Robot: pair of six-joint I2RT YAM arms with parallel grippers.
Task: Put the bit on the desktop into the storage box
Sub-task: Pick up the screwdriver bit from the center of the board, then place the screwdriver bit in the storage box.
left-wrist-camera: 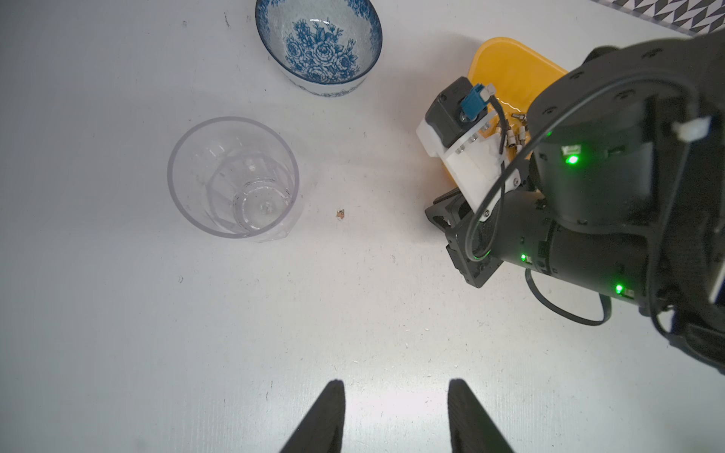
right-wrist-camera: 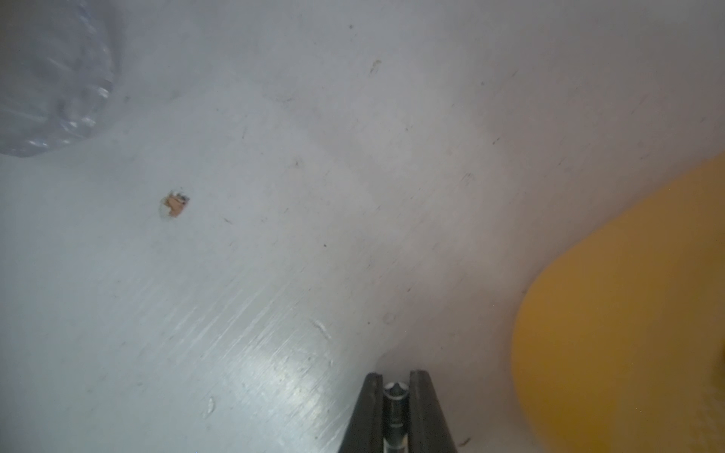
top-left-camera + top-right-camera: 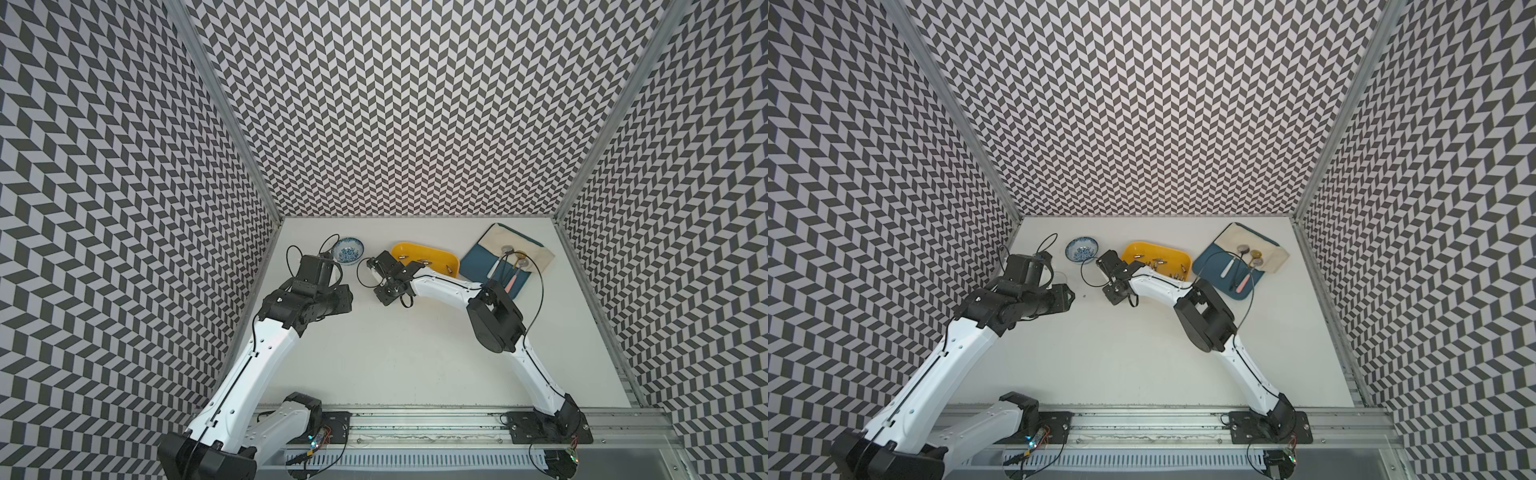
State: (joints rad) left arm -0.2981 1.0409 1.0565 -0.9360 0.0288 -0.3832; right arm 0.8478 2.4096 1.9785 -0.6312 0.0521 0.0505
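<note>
In both top views we see the yellow storage box (image 3: pixel 415 250) toward the back of the off-white tabletop (image 3: pixel 415 353), between a blue-patterned bowl (image 3: pixel 348 250) and a blue-and-cream tray (image 3: pixel 478 262). Several small metal bits (image 3: pixel 424 262) lie inside it. The right arm (image 3: pixel 449 286) reaches along the box's near rim, and its wrist hangs over the tabletop just beside the box corner nearest the bowl. The left arm (image 3: pixel 266 345) is bent near the left wall.

In the left wrist view, the left end effector (image 1: pixel 395 382) has its two dark fingers spread with nothing between them, over bare tabletop. Beyond it a clear glass (image 1: pixel 233 178) stands upright and empty. The bowl and a corner of the storage box show too, the box partly hidden by the right arm. A tiny brown chip (image 1: pixel 340 213) marks the surface beside the glass.

In the right wrist view, the right end effector (image 2: pixel 395 376) is pressed together on the bit (image 2: pixel 394 406) (a small silver cylinder lying lengthwise between the fingers). It is over the tabletop just beside the box's rounded yellow corner, not inside it. We cannot tell whether it touches the surface.
</note>
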